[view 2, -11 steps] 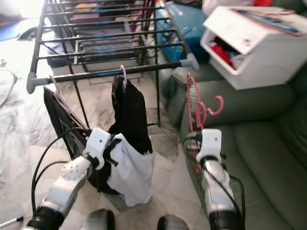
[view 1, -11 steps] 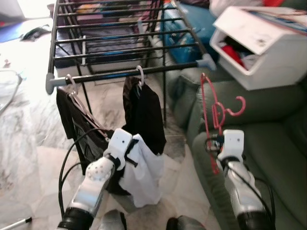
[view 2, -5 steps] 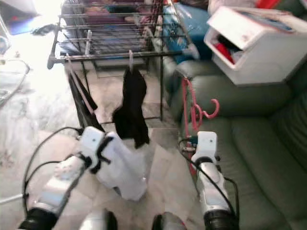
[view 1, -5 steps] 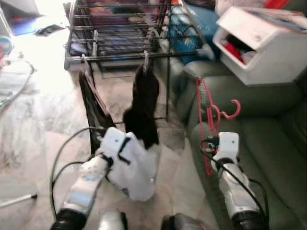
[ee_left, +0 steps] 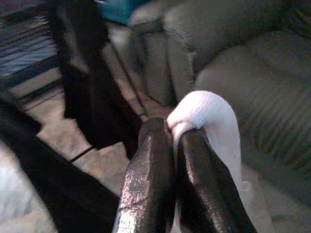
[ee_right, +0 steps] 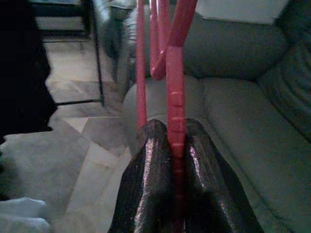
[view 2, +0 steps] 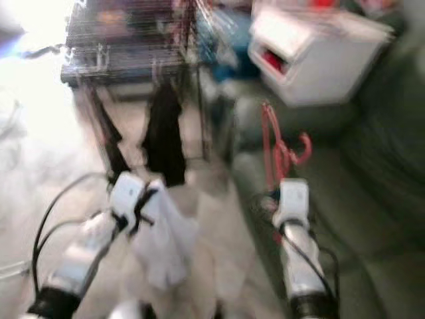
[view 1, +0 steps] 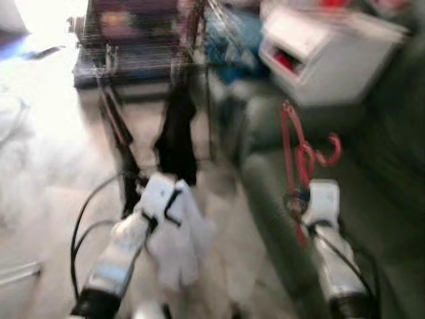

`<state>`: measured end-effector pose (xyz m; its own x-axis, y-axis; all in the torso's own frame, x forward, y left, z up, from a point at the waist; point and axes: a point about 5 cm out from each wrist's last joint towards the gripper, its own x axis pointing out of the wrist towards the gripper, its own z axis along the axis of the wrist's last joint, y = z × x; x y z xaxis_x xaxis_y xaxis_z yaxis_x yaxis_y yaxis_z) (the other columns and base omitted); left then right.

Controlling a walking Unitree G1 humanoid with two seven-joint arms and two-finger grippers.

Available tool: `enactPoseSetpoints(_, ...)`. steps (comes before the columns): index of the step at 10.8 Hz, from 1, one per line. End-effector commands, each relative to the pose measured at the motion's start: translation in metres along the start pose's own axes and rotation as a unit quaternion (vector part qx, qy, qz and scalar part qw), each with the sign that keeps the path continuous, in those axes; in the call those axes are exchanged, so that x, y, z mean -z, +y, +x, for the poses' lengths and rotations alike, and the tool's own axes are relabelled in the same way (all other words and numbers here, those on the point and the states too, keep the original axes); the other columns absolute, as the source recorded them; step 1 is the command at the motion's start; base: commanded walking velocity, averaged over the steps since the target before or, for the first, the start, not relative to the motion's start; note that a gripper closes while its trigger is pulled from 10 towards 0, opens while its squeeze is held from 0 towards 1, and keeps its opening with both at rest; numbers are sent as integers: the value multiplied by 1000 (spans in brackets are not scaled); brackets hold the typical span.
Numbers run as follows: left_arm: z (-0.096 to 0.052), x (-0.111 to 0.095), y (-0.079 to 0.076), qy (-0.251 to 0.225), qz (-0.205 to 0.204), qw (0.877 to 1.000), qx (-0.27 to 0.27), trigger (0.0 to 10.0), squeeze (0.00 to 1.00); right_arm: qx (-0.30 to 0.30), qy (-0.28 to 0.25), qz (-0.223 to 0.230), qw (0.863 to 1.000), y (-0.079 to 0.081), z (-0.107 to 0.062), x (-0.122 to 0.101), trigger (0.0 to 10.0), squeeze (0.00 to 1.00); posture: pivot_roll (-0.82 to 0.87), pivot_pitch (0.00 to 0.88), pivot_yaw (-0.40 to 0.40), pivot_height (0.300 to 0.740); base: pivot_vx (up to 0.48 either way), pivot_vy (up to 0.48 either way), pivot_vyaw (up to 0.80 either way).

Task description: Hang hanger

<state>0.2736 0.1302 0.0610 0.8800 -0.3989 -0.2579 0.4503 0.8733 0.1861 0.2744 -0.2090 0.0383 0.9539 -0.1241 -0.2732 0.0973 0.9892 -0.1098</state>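
Standing upright in the pinched right gripper (ee_right: 171,141), the red hanger (view 1: 297,149) has the drying rack (view 1: 143,56) ahead and leftward, while the left gripper (ee_left: 174,138) clamps a white garment (view 1: 178,232).

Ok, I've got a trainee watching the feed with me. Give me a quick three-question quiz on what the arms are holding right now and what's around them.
1. True or false: the right gripper is shut on a red hanger.
2. What is pinched in the left gripper? A) a black garment B) a white cloth C) a red hanger
3. Fill in: the black garment hangs from the drying ____, ahead and to the robot's left of the green sofa.

Key: 1 true; 2 B; 3 rack.
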Motion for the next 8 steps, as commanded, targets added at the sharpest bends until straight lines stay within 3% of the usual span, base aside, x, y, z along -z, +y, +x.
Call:
enactPoseSetpoints(1,1,-4,-1,-9,0,1000,0,10000,0,-3,-7,4,1000,2,2,-3,10000,0,-42,0,-30,740,-274,0,0)
enactPoseSetpoints(3,0,-5,3,-12,-8,1000,-9,10000,0,-17,-10,12,1000,7,-1,-2,10000,0,-43,0,-37,740,0,0,0)
enactPoseSetpoints(4,-1,-13,1,-28,-18,999,12,10000,0,-16,1,25,1000,7,-2,3,10000,0,-42,0,-38,740,0,0,0)
enactPoseSetpoints(6,3,-20,-1,-37,-15,998,42,10000,0,-23,11,22,999,14,-2,7,10000,0,-40,0,-39,740,-251,412,-800)
enactPoseSetpoints(8,3,-19,-1,-33,-7,998,52,10000,0,-24,7,13,1000,13,2,4,10000,0,-41,0,-39,740,0,424,-800)
